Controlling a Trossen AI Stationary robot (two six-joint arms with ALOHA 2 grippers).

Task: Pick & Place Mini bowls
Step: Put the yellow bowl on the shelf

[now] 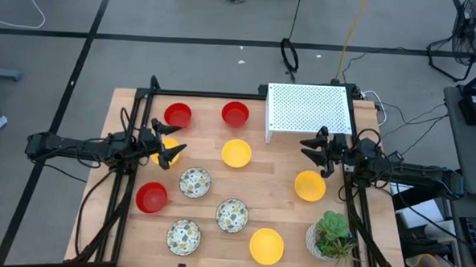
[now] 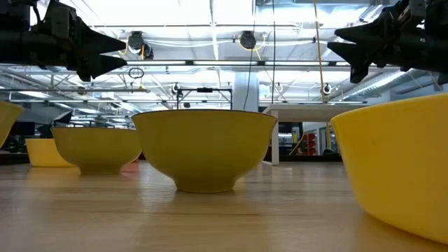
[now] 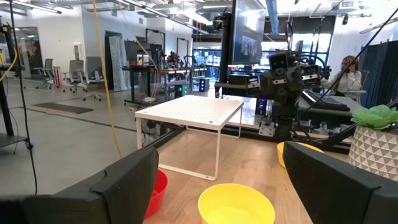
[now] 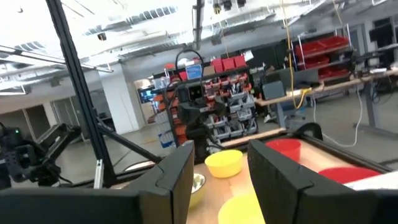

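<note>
Both arms were held above the table (image 1: 126, 104), nothing gripped. The left gripper (image 1: 170, 151) was seen left of centre in the high view, its jaws spread wide and empty, over a yellow bowl (image 1: 160, 150) largely hidden beneath it. The right gripper (image 1: 311, 148) was poised at right of centre, jaws parted and empty, just above another yellow bowl (image 1: 310, 186) in the frame. No bowl had been lifted yet, so a first pick was judged to be the step in hand. For a clean pick, one finger would best be dropped inside the rim and one outside, the wall pinched rather than the whole bowl spanned, and the descent kept vertical so neighbours were not nudged. The bowls were counted in the high view: three red (two at upper centre, one at lower left), four yellow, counting the one partly covered by the left gripper, and three speckled, clustered at lower centre. One white rack (image 1: 309, 111) was noted at upper right and one plant pot (image 1: 330, 238) at lower right.
</note>
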